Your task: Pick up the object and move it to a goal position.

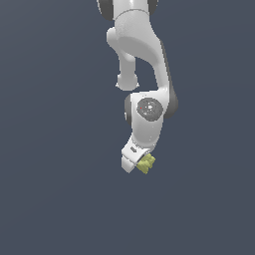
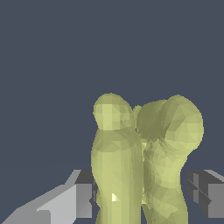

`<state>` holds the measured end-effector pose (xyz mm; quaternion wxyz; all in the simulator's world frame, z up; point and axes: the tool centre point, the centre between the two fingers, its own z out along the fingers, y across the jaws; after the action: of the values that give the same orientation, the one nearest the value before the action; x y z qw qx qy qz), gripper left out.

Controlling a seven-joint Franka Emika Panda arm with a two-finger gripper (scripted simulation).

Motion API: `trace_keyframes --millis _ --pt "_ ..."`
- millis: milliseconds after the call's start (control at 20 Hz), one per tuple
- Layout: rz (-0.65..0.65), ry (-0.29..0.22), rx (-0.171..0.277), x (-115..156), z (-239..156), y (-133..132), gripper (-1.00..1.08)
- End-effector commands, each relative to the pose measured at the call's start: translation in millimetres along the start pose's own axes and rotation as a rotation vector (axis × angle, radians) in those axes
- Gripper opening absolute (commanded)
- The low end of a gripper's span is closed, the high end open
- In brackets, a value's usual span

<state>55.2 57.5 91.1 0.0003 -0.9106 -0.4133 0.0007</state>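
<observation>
The object (image 1: 147, 163) is a small yellow-green lumpy item with rounded knobs, sitting at the tip of the white arm's hand. In the wrist view it (image 2: 144, 157) fills the space between the two fingers. One grey finger (image 2: 81, 199) presses against one side and the other dark finger (image 2: 204, 192) meets the opposite side. My gripper (image 1: 141, 164) is shut on the object, and in the wrist view the gripper (image 2: 143, 197) has its jaws about as wide apart as the object. The object's lower part is cut off by the wrist view's edge.
The white arm (image 1: 142, 55) reaches down from the top of the exterior view. Around it there is only a plain dark blue-grey surface (image 1: 50, 149). No goal marker shows in either view.
</observation>
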Motion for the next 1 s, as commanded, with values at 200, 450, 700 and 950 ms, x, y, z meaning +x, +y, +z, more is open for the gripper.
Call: trace_keyframes --millis 200,450,700,950 --pt "0.000 0.001 -0.002 0.6 -22.8 -14.4 -1.00" --pt "-0.001 0.000 -0.002 1.1 -54.2 -35.4 -1.00" --pt "-0.001 -0.001 -0.003 1.8 -99.5 -65.1 -1.00" --pt "-0.001 -0.001 -0.003 3.0 -150.0 -97.5 -1.00"
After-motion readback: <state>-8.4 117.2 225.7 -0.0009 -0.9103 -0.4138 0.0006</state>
